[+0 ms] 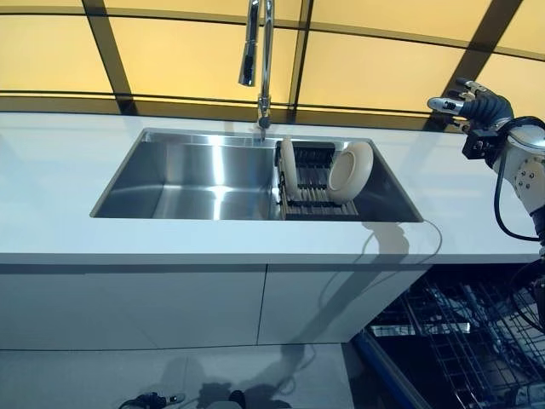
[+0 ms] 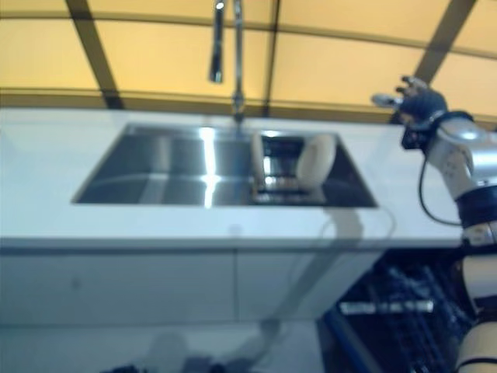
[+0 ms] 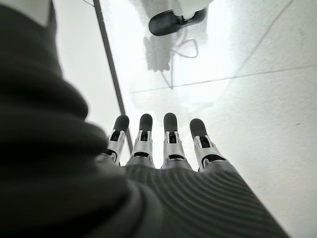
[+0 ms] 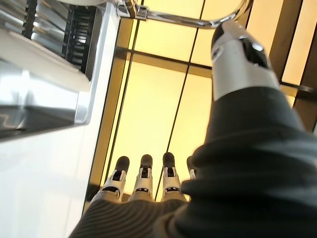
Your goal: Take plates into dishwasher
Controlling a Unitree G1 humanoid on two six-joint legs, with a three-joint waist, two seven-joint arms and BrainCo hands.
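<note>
This is a kitchen: a shiny sink (image 1: 196, 175) with a tap (image 1: 260, 60) at 12 o'clock, and a dishwasher rack (image 1: 464, 341) at 5 o'clock.

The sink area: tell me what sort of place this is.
Most likely a kitchen: a steel sink with a tall faucet set in a white countertop, plates standing in a rack, and an open dishwasher rack below.
</note>
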